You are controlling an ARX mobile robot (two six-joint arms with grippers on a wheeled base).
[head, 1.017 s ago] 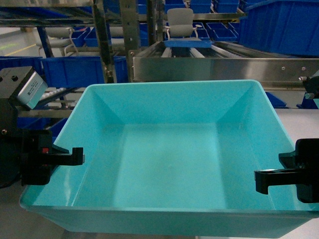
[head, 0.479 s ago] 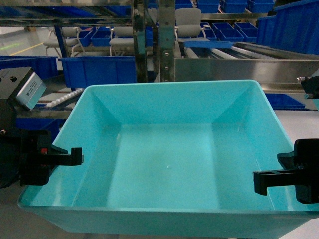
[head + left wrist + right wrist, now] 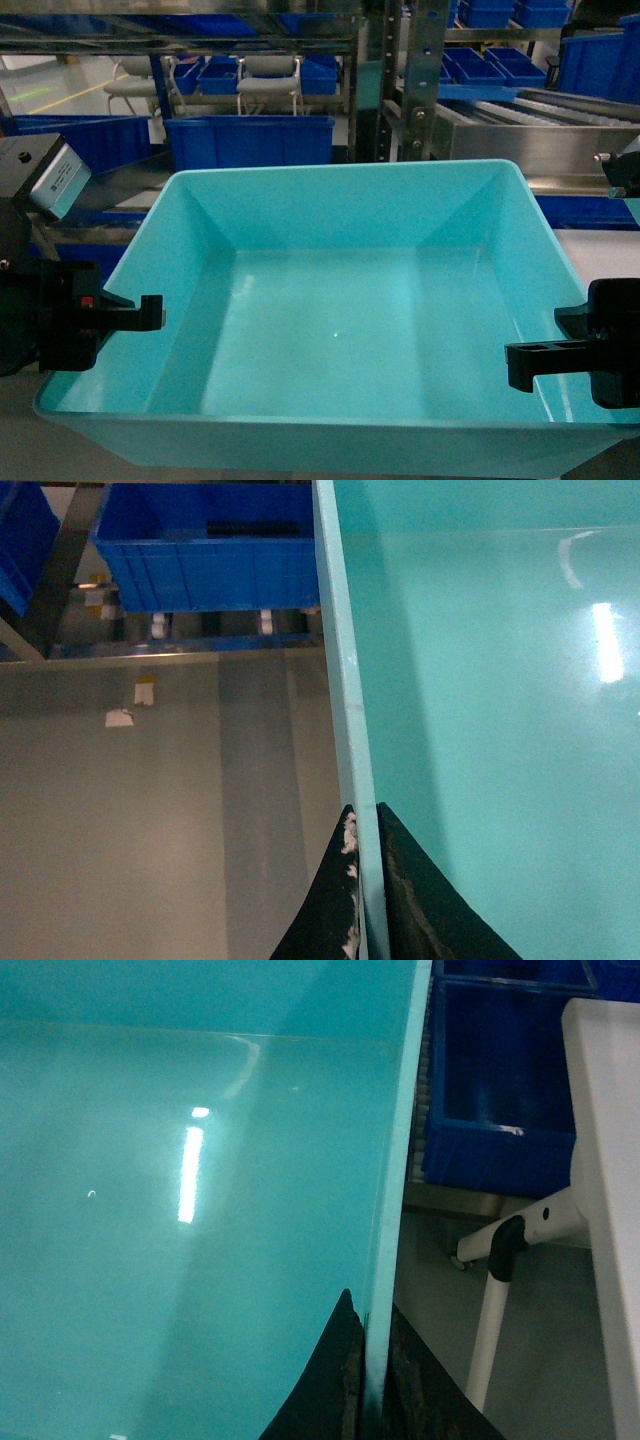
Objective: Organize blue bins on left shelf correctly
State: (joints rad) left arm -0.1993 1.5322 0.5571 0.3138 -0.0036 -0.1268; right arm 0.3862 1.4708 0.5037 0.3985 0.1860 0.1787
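Steel racking (image 3: 400,60) loaded with dark blue crates (image 3: 248,140) fills the background from ten to two o'clock, and the turquoise tub (image 3: 330,330) hangs in front of it, off any tier. Its left rim is clamped by the left end effector (image 3: 150,312) at nine o'clock and its right rim by the right end effector (image 3: 520,362) at three, each wrist view showing pads pinched on the wall. Judging from this, the tub is carried but not yet shelved: placement remains.

Empty turquoise tub (image 3: 330,320) level, w/ steel shelf (image 3: 400,70) behind.
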